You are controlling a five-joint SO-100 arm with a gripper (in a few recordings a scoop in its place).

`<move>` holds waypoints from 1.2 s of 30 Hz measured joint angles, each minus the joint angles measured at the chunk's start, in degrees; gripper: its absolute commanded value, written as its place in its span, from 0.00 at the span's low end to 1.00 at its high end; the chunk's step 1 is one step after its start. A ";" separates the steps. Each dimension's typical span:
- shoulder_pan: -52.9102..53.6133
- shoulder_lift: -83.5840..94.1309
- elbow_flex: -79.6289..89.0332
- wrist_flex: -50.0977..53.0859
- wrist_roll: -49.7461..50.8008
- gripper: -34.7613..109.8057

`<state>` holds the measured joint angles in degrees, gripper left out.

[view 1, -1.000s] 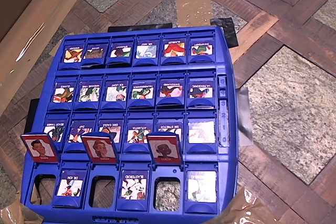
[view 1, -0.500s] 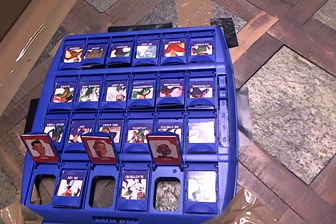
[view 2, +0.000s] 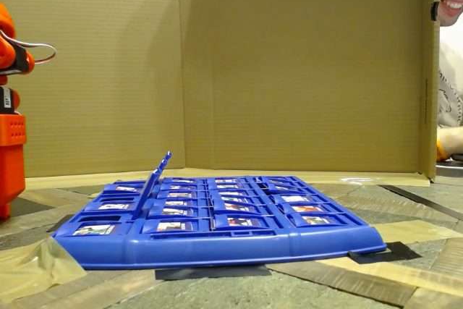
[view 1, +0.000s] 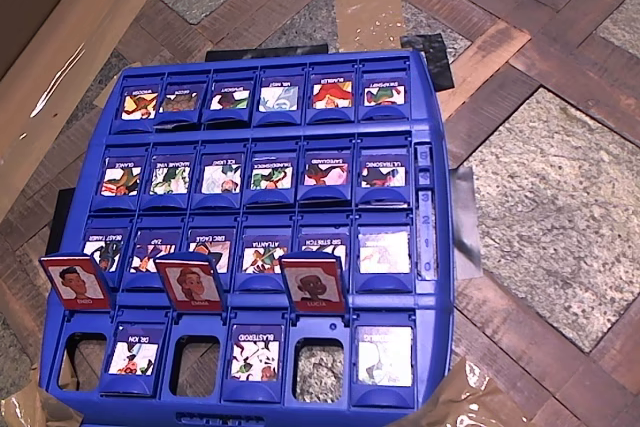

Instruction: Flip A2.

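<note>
Three red tiles stand upright in the blue game board's (view 1: pixel 440 247) bottom row, overhead view. EMMA is the middle one, at 7 o'clock from board centre. Orange arm (view 2: pixel 10 106) at fixed view's left edge; claw state cannot be told.

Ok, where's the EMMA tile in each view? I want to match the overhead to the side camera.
Overhead view: the EMMA tile stands up, middle of the three raised red tiles, third column from the picture's left, near the board's lower edge.
Fixed view: raised tiles overlap edge-on at the board's left as one tilted blue flap; EMMA cannot be told apart there.
Shared landmark: the blue game board.
</note>
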<state>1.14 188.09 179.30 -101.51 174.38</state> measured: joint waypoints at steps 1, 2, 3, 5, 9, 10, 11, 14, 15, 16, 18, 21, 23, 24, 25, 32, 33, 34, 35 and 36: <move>0.00 0.00 -0.35 2.72 0.00 0.24; 0.00 -0.09 -0.88 5.19 0.00 0.24; 0.00 -0.26 -1.76 7.82 0.00 0.24; -0.18 -1.85 -3.43 10.81 0.00 0.24; -1.14 -7.56 -9.40 18.90 0.00 0.24; -1.14 -9.14 -11.16 22.06 0.00 0.24; -1.14 -10.63 -13.01 25.40 0.00 0.24; -1.14 -15.56 -18.63 34.63 0.00 0.24; -1.14 -17.31 -20.30 37.35 0.00 0.24; -0.97 -18.98 -21.88 40.52 0.09 0.24; -0.53 -21.97 -24.35 45.53 0.18 0.24; 0.70 -26.10 -26.98 53.70 0.26 0.24; 1.32 -28.04 -28.12 59.85 0.35 0.24; 1.67 -28.92 -28.65 63.46 0.09 0.24; 2.20 -29.88 -29.36 67.41 -0.26 0.24; 3.96 -39.81 -36.12 93.43 -0.88 0.24; 4.22 -41.66 -36.74 95.01 -0.88 0.24; 4.31 -43.51 -37.35 96.42 -0.88 0.24; 4.31 -45.09 -37.97 97.65 -0.88 0.24; 4.31 -46.67 -38.58 99.05 -0.88 0.24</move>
<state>5.45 141.42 140.71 -2.46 173.50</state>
